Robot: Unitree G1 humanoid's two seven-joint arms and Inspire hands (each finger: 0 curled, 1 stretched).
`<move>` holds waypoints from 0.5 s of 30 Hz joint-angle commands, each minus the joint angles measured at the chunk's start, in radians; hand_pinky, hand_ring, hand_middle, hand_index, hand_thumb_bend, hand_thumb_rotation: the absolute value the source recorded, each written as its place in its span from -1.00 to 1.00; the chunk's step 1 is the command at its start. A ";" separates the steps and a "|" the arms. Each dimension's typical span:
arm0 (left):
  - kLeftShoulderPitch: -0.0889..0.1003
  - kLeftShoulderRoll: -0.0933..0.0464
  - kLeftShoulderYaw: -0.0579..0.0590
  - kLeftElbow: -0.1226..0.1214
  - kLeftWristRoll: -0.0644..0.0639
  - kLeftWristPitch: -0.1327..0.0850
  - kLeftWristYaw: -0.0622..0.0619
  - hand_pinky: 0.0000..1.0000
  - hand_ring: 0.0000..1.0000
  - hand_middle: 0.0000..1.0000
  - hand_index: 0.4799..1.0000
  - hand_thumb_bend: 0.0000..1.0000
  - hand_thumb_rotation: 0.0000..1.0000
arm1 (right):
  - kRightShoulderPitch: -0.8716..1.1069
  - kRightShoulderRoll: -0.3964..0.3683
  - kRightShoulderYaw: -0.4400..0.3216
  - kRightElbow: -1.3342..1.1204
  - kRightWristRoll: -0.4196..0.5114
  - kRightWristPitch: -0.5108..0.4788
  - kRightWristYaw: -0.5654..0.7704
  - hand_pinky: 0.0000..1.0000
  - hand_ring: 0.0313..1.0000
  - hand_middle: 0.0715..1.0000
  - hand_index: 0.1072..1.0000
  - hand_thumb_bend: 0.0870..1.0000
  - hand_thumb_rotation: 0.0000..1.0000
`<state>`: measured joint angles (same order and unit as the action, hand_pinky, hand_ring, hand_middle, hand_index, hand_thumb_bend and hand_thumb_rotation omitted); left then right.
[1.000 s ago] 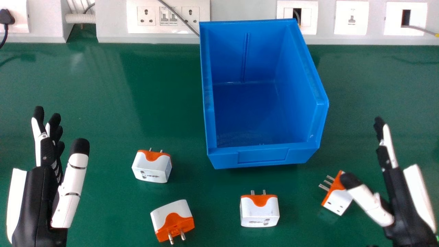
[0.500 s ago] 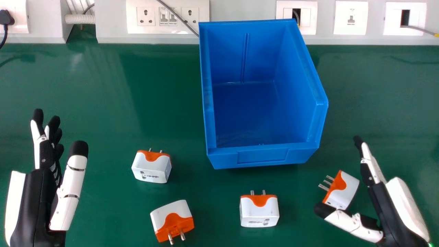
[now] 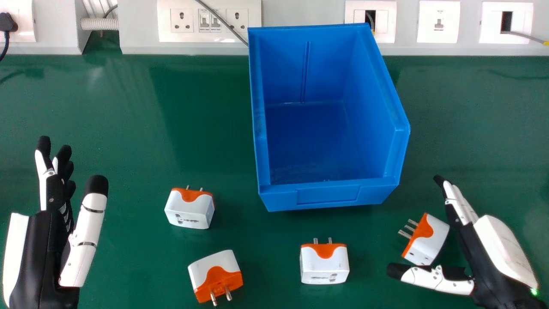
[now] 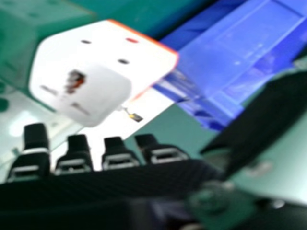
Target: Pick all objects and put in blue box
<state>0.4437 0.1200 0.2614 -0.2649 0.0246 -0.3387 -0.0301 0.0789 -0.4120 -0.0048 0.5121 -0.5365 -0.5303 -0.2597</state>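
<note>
Held the right hand point(image 3: 487, 257) low at the near right in the head view, open, with straight fingers along the right side of the right-hand adapter point(image 3: 434, 234) and with the thumb stretched left along its near side. Could not tell whether hand and adapter touched. Saw that adapter on the green table point(image 3: 128, 128), white and orange, with pins toward the left. Had the left hand point(image 3: 38, 249) at the near left, open too, with fingers pointing to the far side. Found the middle adapter point(image 3: 324, 268) near the blue box point(image 3: 328, 195), with pins toward the far side; farther left, found the far-left adapter point(image 3: 186, 210), also with pins toward the far side, and the near-left adapter point(image 3: 218, 281), with pins toward the near side. Saw the box at the far middle, open at the top, before the white wall trunking point(image 3: 296, 13).
</note>
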 commanded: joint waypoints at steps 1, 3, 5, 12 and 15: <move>0.000 0.010 0.013 -0.029 -0.001 -0.007 0.003 1.00 1.00 1.00 1.00 -0.16 0.79 | -0.024 -0.022 -0.011 0.019 0.040 -0.036 -0.018 0.69 0.90 0.97 0.93 0.96 0.20; -0.003 0.012 0.014 -0.030 -0.008 -0.003 -0.001 1.00 1.00 1.00 1.00 -0.20 0.77 | -0.037 -0.021 -0.014 0.050 0.060 -0.058 -0.027 0.67 0.88 0.95 0.91 0.96 0.12; -0.005 0.016 0.015 -0.033 -0.004 0.002 -0.001 1.00 1.00 1.00 1.00 -0.18 0.76 | -0.043 -0.019 -0.017 0.070 0.079 -0.069 -0.026 0.67 0.86 0.94 0.89 0.95 0.01; -0.020 0.032 0.022 -0.026 -0.014 0.007 -0.011 1.00 1.00 1.00 1.00 -0.03 0.76 | -0.062 -0.024 0.003 0.133 0.054 -0.079 -0.079 0.62 0.82 0.90 0.84 0.91 -0.05; -0.025 0.032 0.025 -0.026 -0.016 0.003 -0.014 1.00 1.00 1.00 1.00 -0.05 0.75 | -0.067 -0.023 0.015 0.169 0.052 -0.095 -0.096 0.63 0.82 0.89 0.84 0.89 -0.07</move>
<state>0.4245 0.1381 0.2745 -0.2692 0.0192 -0.3258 -0.0427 0.0223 -0.4159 0.0072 0.6706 -0.4853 -0.6076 -0.3325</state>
